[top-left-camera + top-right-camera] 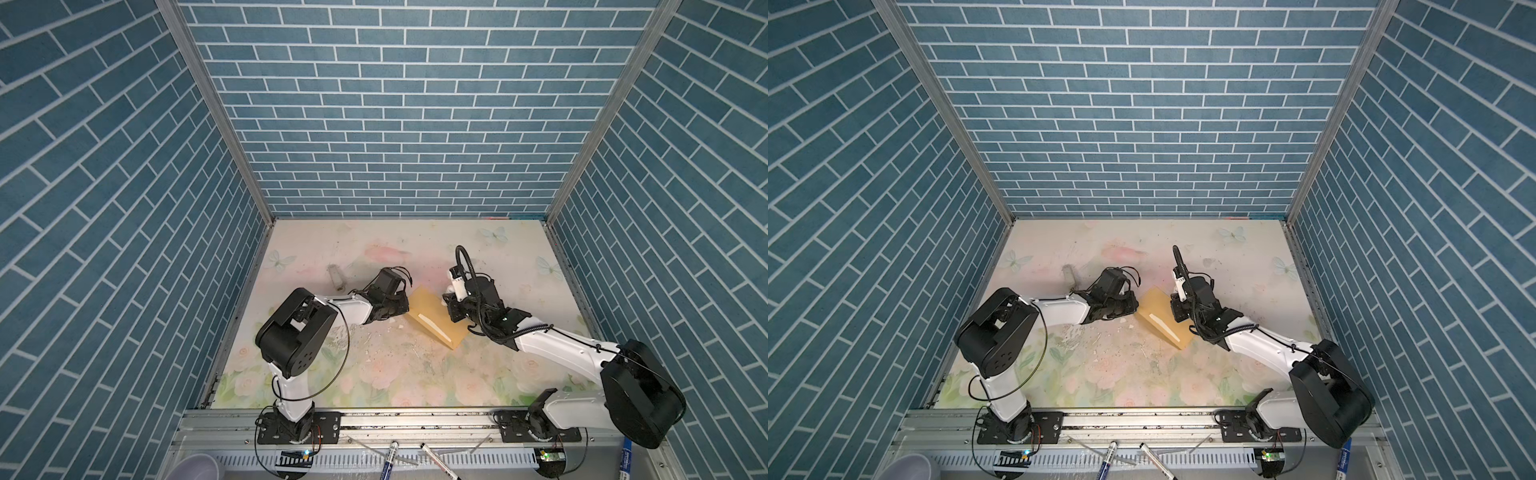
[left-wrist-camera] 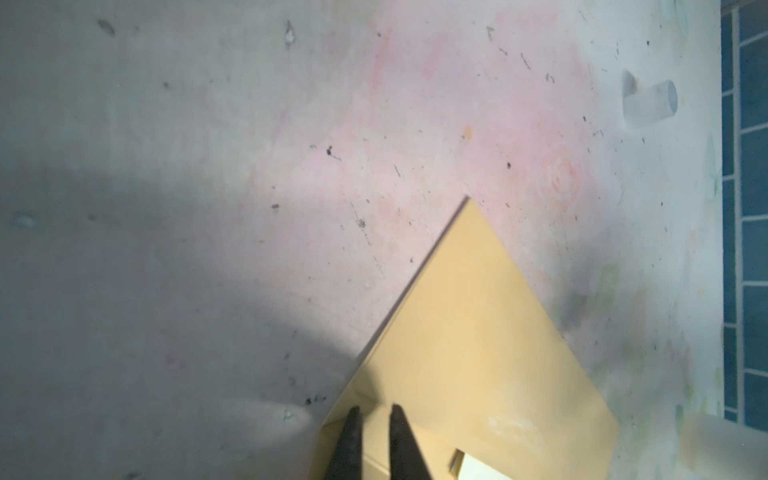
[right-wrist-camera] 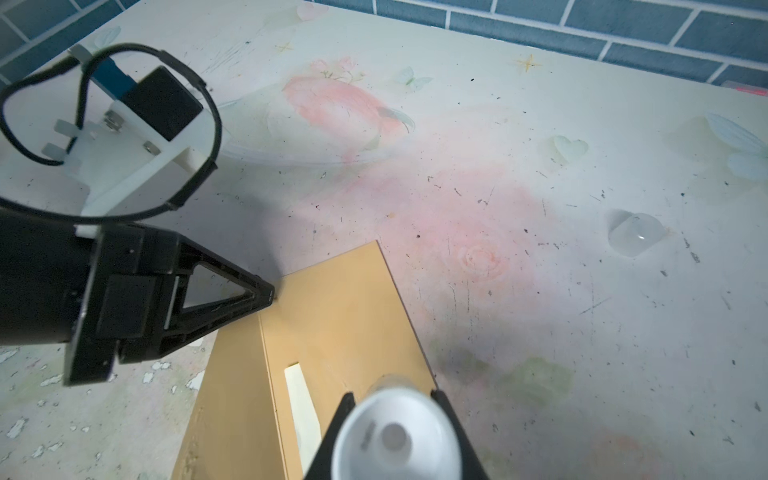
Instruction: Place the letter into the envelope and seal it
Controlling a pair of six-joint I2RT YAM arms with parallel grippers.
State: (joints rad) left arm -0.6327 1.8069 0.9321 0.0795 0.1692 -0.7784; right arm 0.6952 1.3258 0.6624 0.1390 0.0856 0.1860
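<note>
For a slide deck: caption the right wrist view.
Right gripper holds a white tube over the yellow envelope; left gripper at its edge.

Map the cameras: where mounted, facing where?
Both top views: high over the front rail, facing down and back across the table; left arm, right arm whole; near-identical.
Left wrist: on the left arm, looking down along the left fingers onto the envelope.
Right wrist: on the right arm, looking past the right fingers, clamped on a white tube, toward the back wall.
Both wrists share the envelope; right wrist also shows the left fingers.
</note>
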